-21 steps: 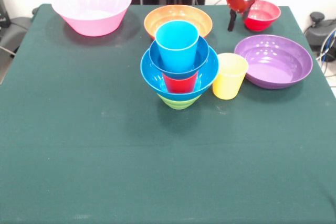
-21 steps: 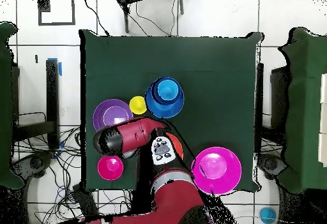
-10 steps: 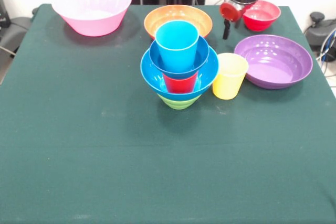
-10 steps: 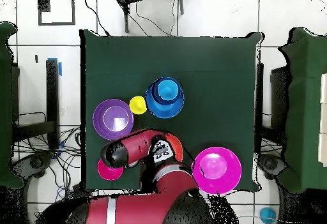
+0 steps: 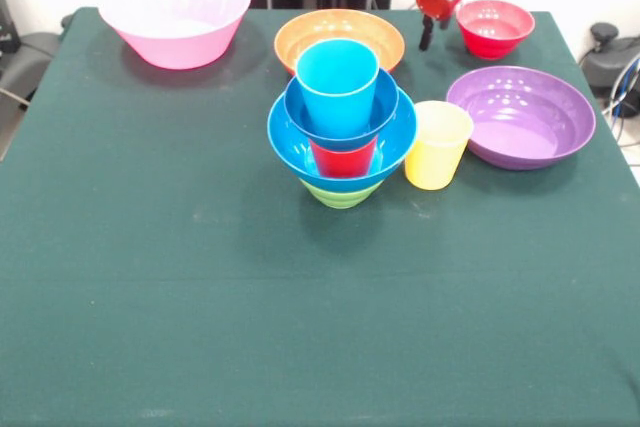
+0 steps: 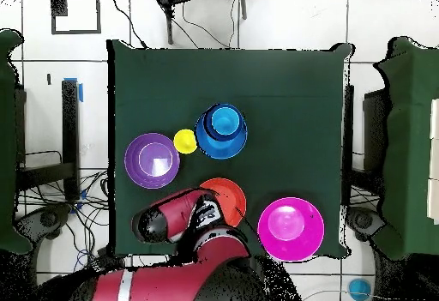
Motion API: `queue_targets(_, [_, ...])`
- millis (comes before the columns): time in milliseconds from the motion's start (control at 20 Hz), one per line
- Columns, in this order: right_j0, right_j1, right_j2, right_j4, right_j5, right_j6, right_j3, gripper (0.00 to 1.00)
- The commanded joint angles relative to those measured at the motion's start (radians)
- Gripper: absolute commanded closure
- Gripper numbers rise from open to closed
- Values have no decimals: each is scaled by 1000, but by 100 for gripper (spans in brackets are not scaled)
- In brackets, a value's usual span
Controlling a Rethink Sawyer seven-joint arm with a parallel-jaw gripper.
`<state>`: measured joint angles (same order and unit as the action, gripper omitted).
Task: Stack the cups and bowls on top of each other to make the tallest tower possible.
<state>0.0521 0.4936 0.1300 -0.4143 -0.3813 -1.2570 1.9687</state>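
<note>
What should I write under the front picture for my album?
A colourful tower of bowls and cups stands mid-table beside a yellow cup, with the gripper low near the red bowl.

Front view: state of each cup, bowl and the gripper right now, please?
Tower: upright, sky-blue cup on top.
Yellow cup: upright, loose beside the tower.
Purple bowl: upright, empty.
Small red bowl: upright, unstacked.
Orange bowl: behind the tower.
Pink bowl: upright, unstacked.
Gripper: low, holding nothing visible.

Bowls [image 5: 520, 115], cups [image 5: 437, 144]: smooth glossy plastic. Table cover [image 5: 200, 287]: matt dark green cloth, faintly creased. Arm [image 6: 171, 216]: glossy red shell.
</note>
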Motion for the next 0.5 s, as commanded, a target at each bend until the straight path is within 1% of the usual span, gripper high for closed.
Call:
queue_targets(50, [-31, 37, 16, -27, 63, -171, 51, 0])
queue_targets(100, [-46, 47, 15, -18, 60, -179, 52, 0])
queue_targets(250, [-64, 59, 6, -14, 77, -187, 54, 0])
queue_targets(400, [-95, 34, -15, -18, 119, -202, 20, 0])
queue_targets(500, [-99, 21, -18, -18, 141, -204, 12, 0])
